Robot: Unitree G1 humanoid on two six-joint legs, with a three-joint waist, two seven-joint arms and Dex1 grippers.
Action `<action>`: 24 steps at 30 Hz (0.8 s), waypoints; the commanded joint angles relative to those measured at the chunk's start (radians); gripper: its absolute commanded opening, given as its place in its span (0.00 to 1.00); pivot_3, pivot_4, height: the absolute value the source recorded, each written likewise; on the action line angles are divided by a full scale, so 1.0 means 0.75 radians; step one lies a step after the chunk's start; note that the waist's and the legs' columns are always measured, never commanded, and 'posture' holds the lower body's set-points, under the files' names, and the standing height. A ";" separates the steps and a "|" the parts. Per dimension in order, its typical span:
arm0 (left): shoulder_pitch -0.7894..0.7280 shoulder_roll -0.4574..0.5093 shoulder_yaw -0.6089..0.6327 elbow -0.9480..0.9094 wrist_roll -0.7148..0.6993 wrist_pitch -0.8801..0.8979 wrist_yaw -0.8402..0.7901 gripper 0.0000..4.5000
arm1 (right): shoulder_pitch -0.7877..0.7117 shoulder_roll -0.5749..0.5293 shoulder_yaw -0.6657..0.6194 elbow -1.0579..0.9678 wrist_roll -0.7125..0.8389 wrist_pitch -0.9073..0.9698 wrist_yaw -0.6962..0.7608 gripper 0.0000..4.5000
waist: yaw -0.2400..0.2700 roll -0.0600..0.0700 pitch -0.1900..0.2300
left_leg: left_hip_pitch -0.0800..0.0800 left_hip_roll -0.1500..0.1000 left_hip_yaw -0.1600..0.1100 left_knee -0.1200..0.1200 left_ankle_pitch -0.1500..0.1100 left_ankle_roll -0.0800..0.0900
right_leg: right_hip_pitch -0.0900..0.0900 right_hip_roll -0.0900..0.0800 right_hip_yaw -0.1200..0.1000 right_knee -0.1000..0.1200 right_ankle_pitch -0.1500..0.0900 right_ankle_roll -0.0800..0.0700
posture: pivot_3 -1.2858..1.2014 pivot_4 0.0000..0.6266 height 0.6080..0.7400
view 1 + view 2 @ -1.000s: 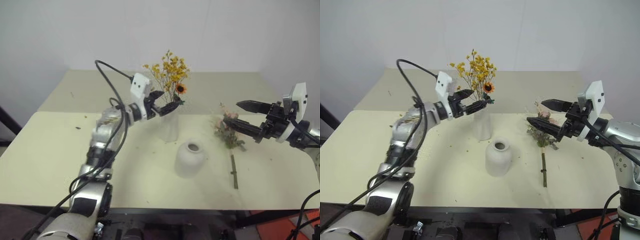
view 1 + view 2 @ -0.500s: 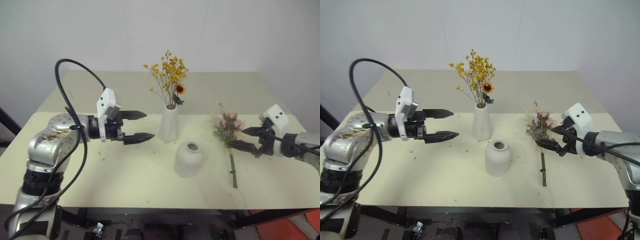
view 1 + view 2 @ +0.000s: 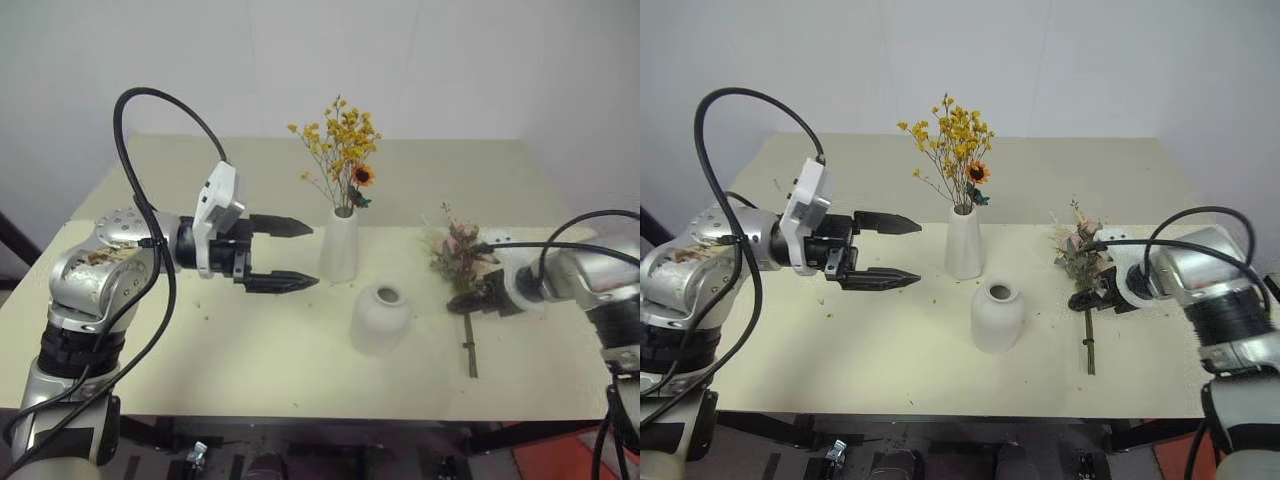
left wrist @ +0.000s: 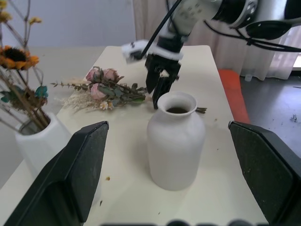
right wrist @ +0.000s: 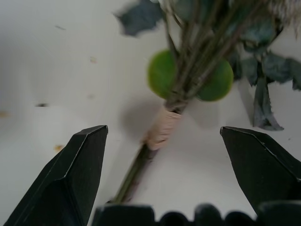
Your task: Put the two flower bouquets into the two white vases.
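Silver-grey jointed arms, looping black cables, white wrist housings, black two-fingered left tool (image 3: 282,255).

Yellows, pinks and whites on a pale cream table (image 3: 250,360).
The tall vase (image 3: 338,246) and squat vase (image 3: 379,318) are matte white; one bouquet (image 3: 340,145) is yellow-orange, the other bouquet (image 3: 455,252) pink, cream and green.

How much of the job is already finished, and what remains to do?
Done: the yellow bouquet stands in the tall vase. In hand: the open right gripper is over the rose bouquet lying on the table. Left: grasp it and put it in the empty round vase.
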 commanded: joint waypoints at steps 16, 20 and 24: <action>0.012 -0.004 0.028 -0.045 -0.018 -0.030 0.046 1.00 | -0.207 0.149 -0.340 0.436 -0.198 -0.231 -0.203 0.05 | 0.000 0.000 0.000 | 0.001 0.000 0.000 0.001 0.000 0.000 | 0.000 0.001 0.000 0.002 0.001 0.000 | 0.52 0.24 1.00; 0.003 -0.011 0.024 -0.019 -0.015 -0.038 0.041 1.00 | -0.122 0.147 -0.624 0.308 -0.116 -0.323 -0.265 0.05 | 0.003 0.000 0.000 | 0.000 0.000 0.000 0.001 0.000 0.000 | 0.000 0.000 0.000 0.000 0.005 -0.007 | 0.52 0.24 1.00; -0.018 -0.021 0.021 0.022 -0.019 -0.041 0.027 1.00 | -0.001 0.200 -0.946 0.038 0.051 -0.422 -0.253 0.05 | 0.000 0.000 0.000 | 0.000 0.000 0.000 0.001 0.000 0.000 | 0.000 0.001 0.000 0.001 0.005 -0.007 | 0.52 0.24 1.00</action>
